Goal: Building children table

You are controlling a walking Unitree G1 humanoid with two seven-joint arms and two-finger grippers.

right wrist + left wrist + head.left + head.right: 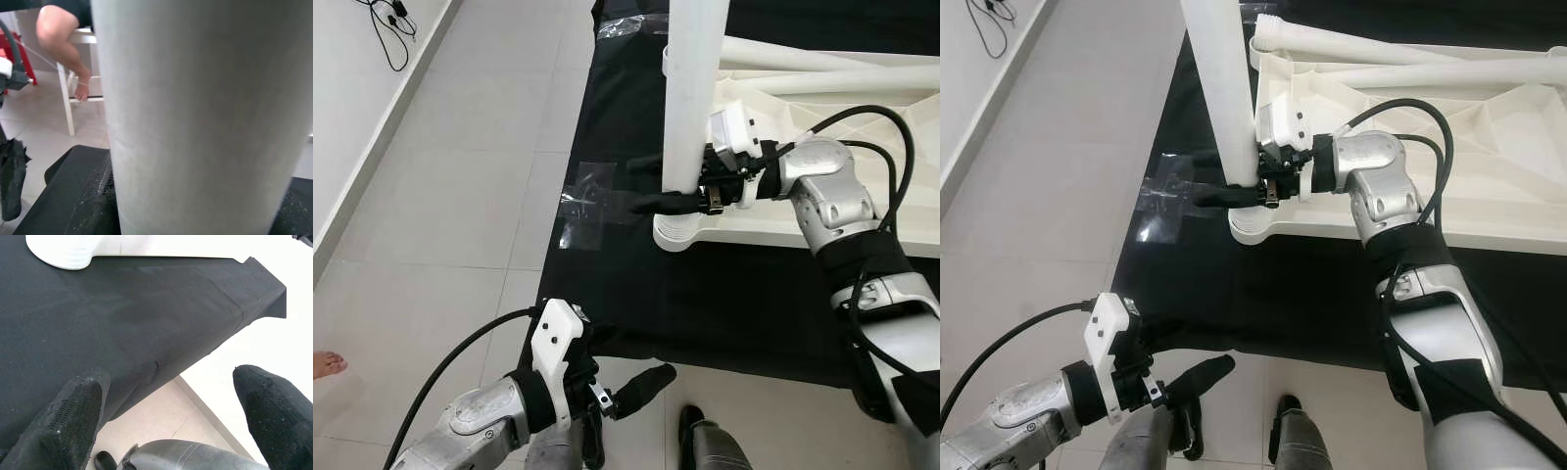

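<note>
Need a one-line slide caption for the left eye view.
Right gripper clamps upright white table leg at overturned tabletop's corner socket; left gripper idle.

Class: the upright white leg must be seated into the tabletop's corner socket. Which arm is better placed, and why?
Right. Its pincer is closed around the leg just above the socket; the left pincer hangs open near the cloth's edge.

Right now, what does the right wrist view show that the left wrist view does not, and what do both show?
Right wrist view: the upright white table leg close up between the right gripper's fingers, and a person's leg on a white chair. Left wrist view: the left gripper's open fingers above the black cloth's edge, with the white corner socket beyond. Both show light floor tiles.
</note>
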